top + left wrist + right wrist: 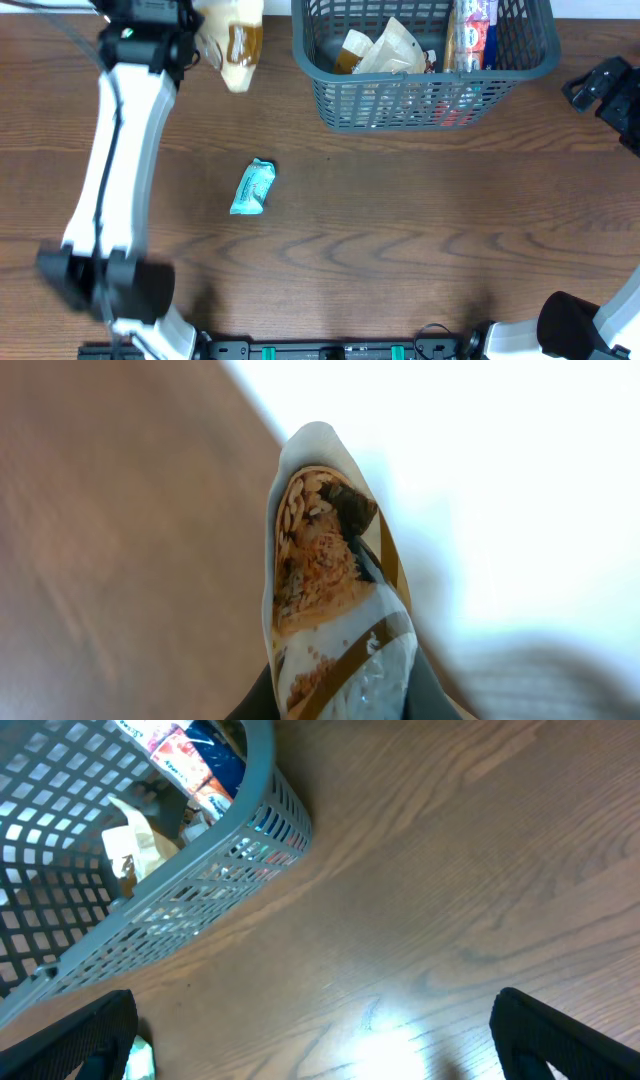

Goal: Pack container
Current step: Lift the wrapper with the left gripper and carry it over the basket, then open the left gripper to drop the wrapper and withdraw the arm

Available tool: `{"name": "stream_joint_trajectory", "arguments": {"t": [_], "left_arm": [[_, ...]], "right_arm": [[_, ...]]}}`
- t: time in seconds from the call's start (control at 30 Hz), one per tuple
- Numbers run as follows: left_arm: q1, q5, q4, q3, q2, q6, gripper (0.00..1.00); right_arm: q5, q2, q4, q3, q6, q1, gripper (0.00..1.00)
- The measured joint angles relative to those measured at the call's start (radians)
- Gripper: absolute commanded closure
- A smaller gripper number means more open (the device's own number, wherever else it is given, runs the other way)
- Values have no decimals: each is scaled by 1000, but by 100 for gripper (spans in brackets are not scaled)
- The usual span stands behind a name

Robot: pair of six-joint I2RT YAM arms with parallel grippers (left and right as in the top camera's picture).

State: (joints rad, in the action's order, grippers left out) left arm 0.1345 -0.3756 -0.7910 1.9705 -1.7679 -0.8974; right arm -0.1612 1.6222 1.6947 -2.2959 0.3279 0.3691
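Note:
The container (330,95) is a dark grey-blue slotted basket at the table's far middle; it holds several snack packets (385,48). It also shows in the right wrist view (230,870). My left gripper (185,45) is shut on a white and brown snack packet (235,45) and holds it above the table, left of the basket. In the left wrist view the packet (330,590) fills the jaws (335,695). A teal packet (252,187) lies on the table in front. My right gripper (315,1035) is open and empty at the far right, to the right of the basket.
The wooden table's (420,230) far edge runs behind the basket. The teal packet's corner shows at the lower left of the right wrist view (140,1060). The left arm (115,180) stretches along the table's left side.

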Motion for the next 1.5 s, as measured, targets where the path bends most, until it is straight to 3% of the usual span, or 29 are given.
{"name": "stream_joint_trajectory", "arguments": {"t": [0.23, 0.47, 0.8, 0.97, 1.17, 1.4, 1.5], "left_arm": [[14, -62, 61, 7, 204, 42, 94], [156, 26, 183, 6, 235, 69, 94], [373, 79, 440, 6, 84, 121, 94], [403, 97, 555, 6, -51, 140, 94], [403, 145, 586, 3, -190, 144, 94], [403, 170, 591, 3, -253, 152, 83], [403, 178, 591, 3, -256, 159, 66]], "right_arm": [[0, 0, 0, 0, 0, 0, 1], [0, 0, 0, 0, -8, 0, 1], [-3, 0, 0, 0, -34, 0, 1], [-6, 0, 0, 0, -37, 0, 1], [-26, 0, 0, 0, -47, 0, 1], [-30, 0, 0, 0, -48, 0, 1], [-30, 0, 0, 0, -48, 0, 1]]}}
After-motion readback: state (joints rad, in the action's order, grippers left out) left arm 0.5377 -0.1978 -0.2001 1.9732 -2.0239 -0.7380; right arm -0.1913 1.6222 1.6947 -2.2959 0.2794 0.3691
